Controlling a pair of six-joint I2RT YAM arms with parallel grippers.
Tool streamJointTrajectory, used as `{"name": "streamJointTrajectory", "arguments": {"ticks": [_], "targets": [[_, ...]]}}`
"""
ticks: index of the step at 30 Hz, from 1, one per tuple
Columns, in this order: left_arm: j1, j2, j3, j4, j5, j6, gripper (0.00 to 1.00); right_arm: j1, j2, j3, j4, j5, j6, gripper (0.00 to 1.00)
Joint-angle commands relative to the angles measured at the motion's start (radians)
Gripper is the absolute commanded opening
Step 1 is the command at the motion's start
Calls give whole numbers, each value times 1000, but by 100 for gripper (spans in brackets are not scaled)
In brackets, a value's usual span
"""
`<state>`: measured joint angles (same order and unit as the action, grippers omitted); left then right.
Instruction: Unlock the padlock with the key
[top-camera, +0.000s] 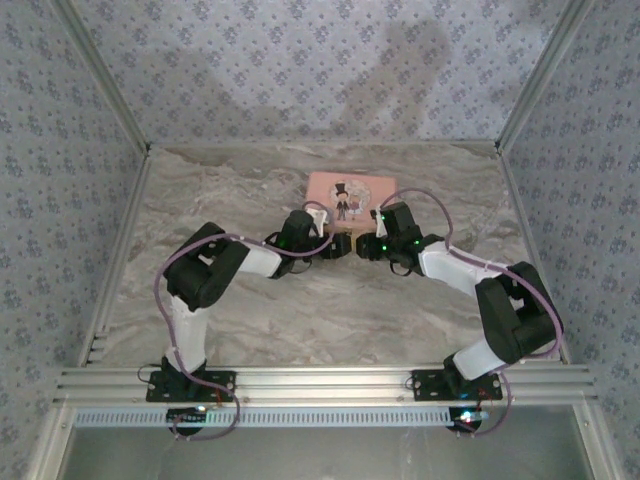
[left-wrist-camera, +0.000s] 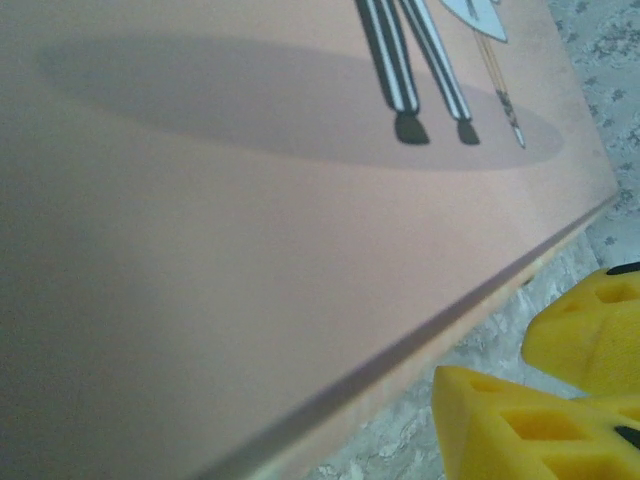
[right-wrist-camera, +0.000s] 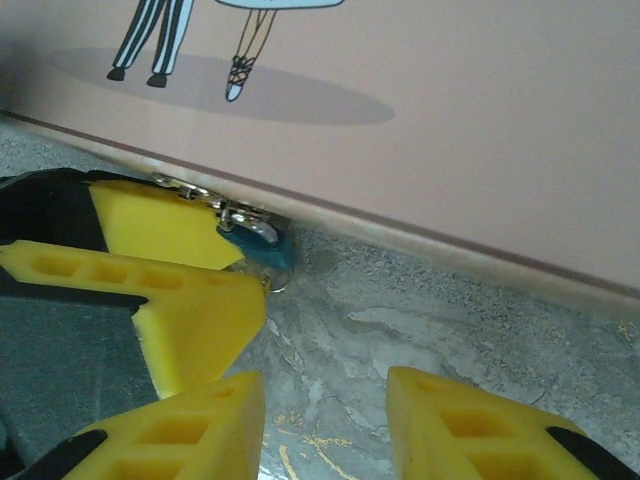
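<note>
The small teal padlock (right-wrist-camera: 264, 250) hangs by its silver shackle from the clasp on the front edge of the pink tin (right-wrist-camera: 450, 120). My left gripper (right-wrist-camera: 252, 272) reaches in from the left, its yellow fingertips closed above and below the padlock. A thin coppery-silver sliver, the key (right-wrist-camera: 269, 284), shows at the padlock's lower edge by the lower fingertip. My right gripper (right-wrist-camera: 325, 385) stands open over bare table just in front of the padlock, with nothing between its fingers. From above, the left gripper (top-camera: 338, 246) and right gripper (top-camera: 362, 247) meet tip to tip at the tin's near edge.
The pink tin (top-camera: 348, 192) with a cartoon couple lies at the middle back of the marble table (top-camera: 300, 310). In the left wrist view its lid (left-wrist-camera: 250, 250) looms close, with yellow fingers (left-wrist-camera: 525, 430) at lower right. Patterned walls (top-camera: 80, 150) close three sides; a metal rail (top-camera: 320, 385) runs along the front.
</note>
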<state>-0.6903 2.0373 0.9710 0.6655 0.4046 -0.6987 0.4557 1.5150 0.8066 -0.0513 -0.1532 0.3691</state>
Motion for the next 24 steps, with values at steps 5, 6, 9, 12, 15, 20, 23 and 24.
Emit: {"name": "streamJointTrajectory", "arguments": {"ticks": [5, 6, 9, 12, 15, 20, 23, 24], "targets": [[-9, 36, 29, 114, 73, 21, 50, -6, 23, -2, 14, -16, 1, 38], [-9, 42, 31, 135, 81, 11, 49, -6, 19, -8, 17, -15, 3, 38], [-11, 64, 54, 141, 94, -16, 48, -6, 8, -29, 27, -10, 11, 38], [-12, 83, 64, 158, 93, -37, 49, -8, -10, -49, 31, -4, 16, 38], [-13, 99, 76, 159, 98, -51, 47, -9, -26, -66, 35, -2, 18, 38], [-19, 121, 88, 172, 106, -77, 44, -26, -45, -95, 55, 13, 42, 37], [-29, 127, 108, 132, 108, -68, 47, -37, -83, -106, 40, 64, 58, 37], [-33, 127, 113, 128, 107, -66, 47, -43, -96, -107, 29, 94, 64, 38]]}}
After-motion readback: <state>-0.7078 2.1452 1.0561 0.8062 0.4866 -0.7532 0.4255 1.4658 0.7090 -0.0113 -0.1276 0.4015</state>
